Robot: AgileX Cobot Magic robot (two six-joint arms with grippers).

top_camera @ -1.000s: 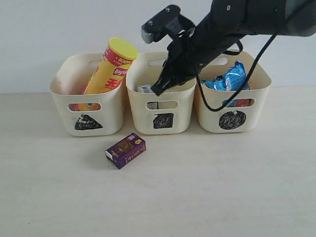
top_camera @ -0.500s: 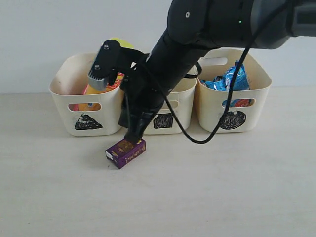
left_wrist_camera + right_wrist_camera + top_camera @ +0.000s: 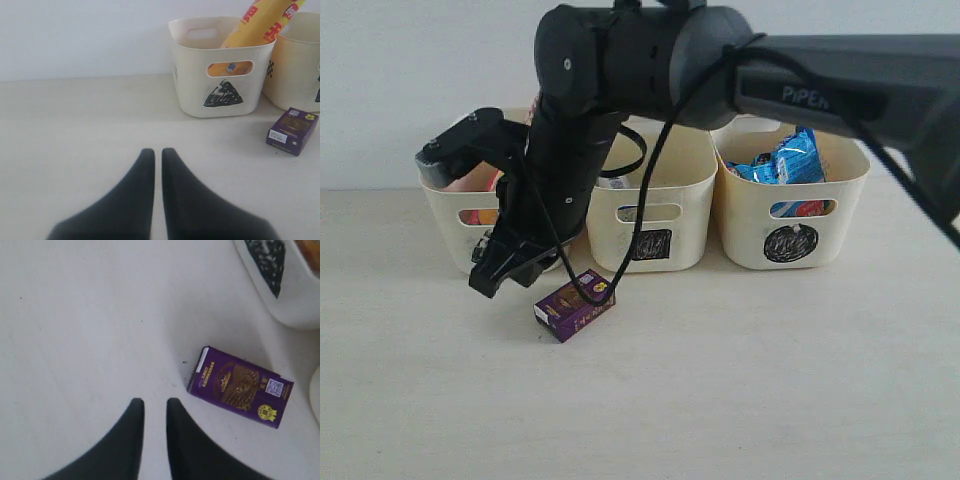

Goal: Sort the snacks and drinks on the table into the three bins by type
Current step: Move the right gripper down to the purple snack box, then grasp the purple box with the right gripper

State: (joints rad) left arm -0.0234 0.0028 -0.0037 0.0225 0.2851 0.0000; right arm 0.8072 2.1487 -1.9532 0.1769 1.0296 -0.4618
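Observation:
The purple box [image 3: 575, 305] with yellow print lies flat on the table in front of the bins; it also shows in both wrist views [image 3: 240, 387] [image 3: 292, 131]. My right gripper [image 3: 492, 285] has reached across to the left and hangs low over the table just left of the box. Its fingers [image 3: 155, 402] stand slightly open with nothing between them. The left gripper [image 3: 156, 150] is shut and empty, above bare table well away from the box. The yellow crisp tube [image 3: 255, 25] leans in the triangle bin [image 3: 195, 75].
Three cream bins stand in a row at the back: the triangle bin [image 3: 455, 225], partly hidden by my arm, the square bin [image 3: 690, 220] and the circle bin [image 3: 750, 220] holding a blue bag [image 3: 785, 160]. The right arm's cable loops in front of the square bin.
The right arm has swung from above the middle bin down and left to the table beside the purple box. Its fingers have parted a little. The box has not moved.

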